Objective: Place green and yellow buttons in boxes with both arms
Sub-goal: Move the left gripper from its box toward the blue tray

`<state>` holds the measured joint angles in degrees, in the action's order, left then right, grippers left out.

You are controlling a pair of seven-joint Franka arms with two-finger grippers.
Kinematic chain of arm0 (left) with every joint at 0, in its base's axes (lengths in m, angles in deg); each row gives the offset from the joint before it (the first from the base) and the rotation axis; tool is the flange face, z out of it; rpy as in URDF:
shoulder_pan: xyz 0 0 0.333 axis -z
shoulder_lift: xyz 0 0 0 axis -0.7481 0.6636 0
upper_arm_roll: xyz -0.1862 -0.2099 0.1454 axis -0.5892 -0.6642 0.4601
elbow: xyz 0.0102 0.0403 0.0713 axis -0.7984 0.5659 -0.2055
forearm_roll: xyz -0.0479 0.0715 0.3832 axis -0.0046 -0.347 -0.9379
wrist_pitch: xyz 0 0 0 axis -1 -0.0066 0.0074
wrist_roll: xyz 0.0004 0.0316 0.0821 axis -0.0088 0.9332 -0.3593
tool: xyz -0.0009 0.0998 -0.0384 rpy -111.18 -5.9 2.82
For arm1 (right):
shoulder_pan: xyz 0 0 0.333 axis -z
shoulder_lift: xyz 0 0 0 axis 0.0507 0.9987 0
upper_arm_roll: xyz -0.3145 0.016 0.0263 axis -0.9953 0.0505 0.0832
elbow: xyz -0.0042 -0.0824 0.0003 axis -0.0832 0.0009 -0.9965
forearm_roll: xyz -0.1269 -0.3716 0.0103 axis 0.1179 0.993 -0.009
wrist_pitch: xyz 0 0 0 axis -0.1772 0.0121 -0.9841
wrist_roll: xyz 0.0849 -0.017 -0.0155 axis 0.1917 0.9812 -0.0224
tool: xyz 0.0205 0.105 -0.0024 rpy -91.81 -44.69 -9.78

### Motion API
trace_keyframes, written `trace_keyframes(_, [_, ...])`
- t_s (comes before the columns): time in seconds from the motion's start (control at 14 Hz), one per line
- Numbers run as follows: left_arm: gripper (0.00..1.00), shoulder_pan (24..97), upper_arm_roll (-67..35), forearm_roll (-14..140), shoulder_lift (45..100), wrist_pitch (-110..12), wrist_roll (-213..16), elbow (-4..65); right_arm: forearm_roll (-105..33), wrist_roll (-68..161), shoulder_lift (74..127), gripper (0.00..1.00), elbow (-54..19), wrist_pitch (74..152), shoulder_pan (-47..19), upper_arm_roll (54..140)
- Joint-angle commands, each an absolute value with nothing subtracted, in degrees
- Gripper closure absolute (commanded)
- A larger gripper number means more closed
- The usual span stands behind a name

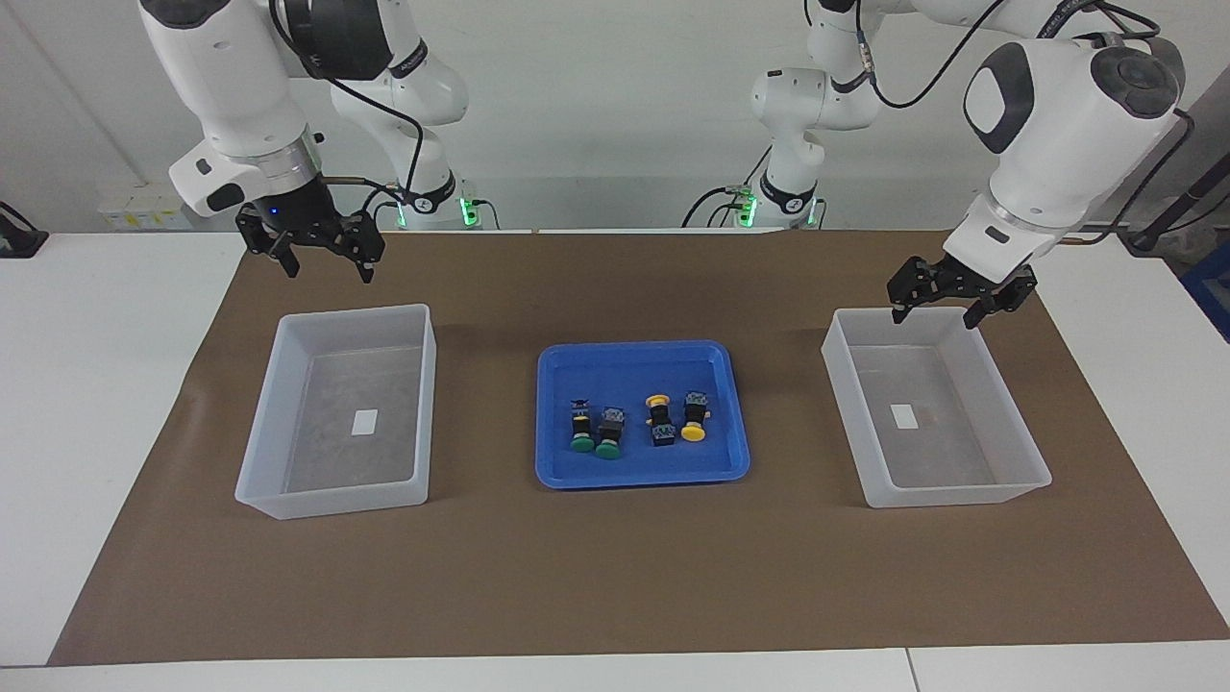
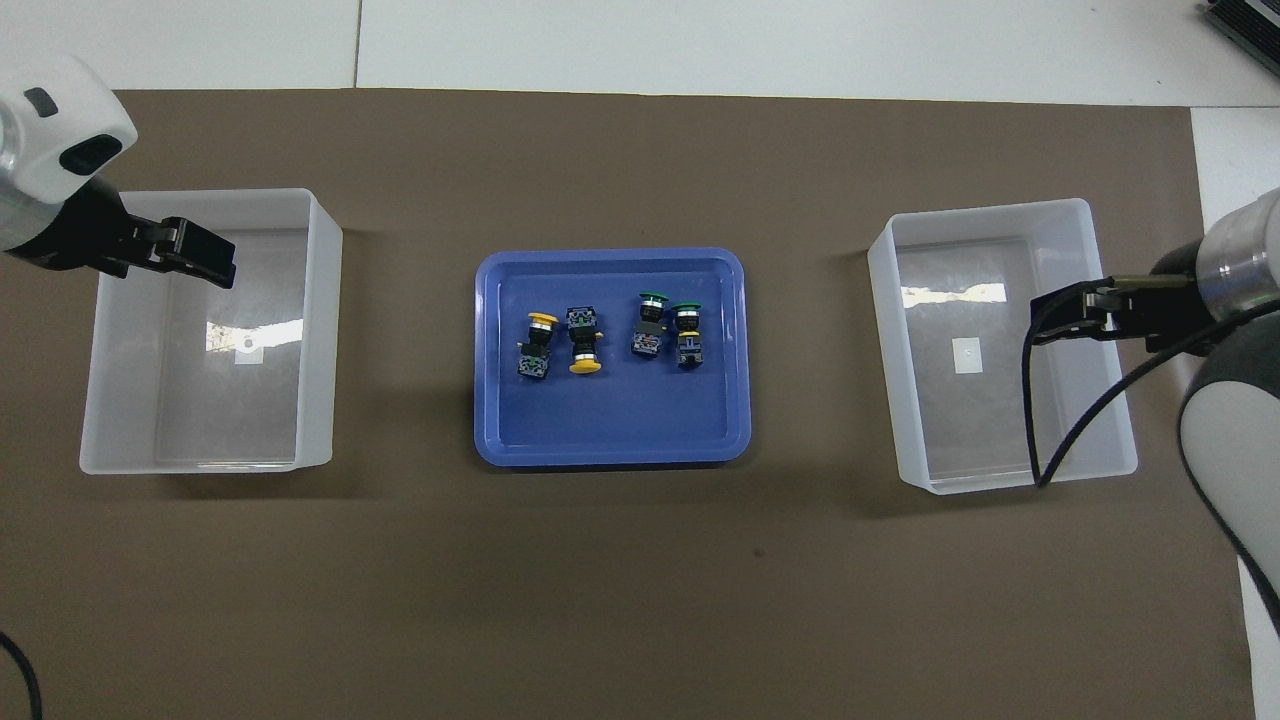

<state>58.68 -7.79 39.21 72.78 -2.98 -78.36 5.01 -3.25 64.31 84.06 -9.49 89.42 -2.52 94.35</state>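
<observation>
**Nothing sorted yet: all four buttons in the tray, both boxes empty**

Tabletop [image 1: 615, 577] with brown mat, three containers in a row across it. Blue tray [image 1: 642, 471] in the middle, one translucent box at each end. Box at the right arm's end [image 1: 288, 423] holds only its white floor label; box at the left arm's end [image 1: 999, 452] likewise, label only. So no placements done, as far as the views show.

Right arm comes in over its own end; right end effector [image 1: 322, 252] hangs up in the air over its box, fingers spread wide, nothing held. Left end effector [image 1: 947, 296] hangs high over its box, fingers also wide apart, empty. Neither is near the tray.

Task items all inside the blue tray, lying on their sides in two pairs. Green pair toward the right arm's end: green button [image 1: 580, 432] and second green button [image 1: 608, 437], just beside each other, caps pointing away from the robots. Yellow pair toward the left arm's end: yellow button [image 1: 659, 415] with cap toward the robots, second yellow button [image 1: 694, 420] with cap away from them.

Judgement: task at the start. Left to do: four picks, four drops. Likely split is green to the right arm's box and yellow to the left arm's, going by which pair lies closer to which arm. Pairs sit tight, so a pick may nudge the neighbour.
</observation>
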Motion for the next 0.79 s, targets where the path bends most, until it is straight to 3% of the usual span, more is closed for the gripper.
trace_keyframes(0.0, [0.00, 59.32, -7.40, 38.49, 73.77, -1.64, -79.01, 3.00, -2.31, 64.26, 82.33, 0.00, -11.72, 90.92, -2.03, 94.99])
trace_keyframes(0.36, [0.00, 59.76, -7.40, 38.49, 73.77, -1.81, -79.09, 3.09, -3.27, 64.00, 82.42, 0.00, -11.54, 90.92, -1.85, 94.99])
trace_keyframes(0.72, [0.00, 65.47, -7.49, 37.08, 73.41, -4.36, -86.08, 4.50, -3.27, 63.91, 82.42, 0.00, -11.45, 90.75, -1.68, 94.99])
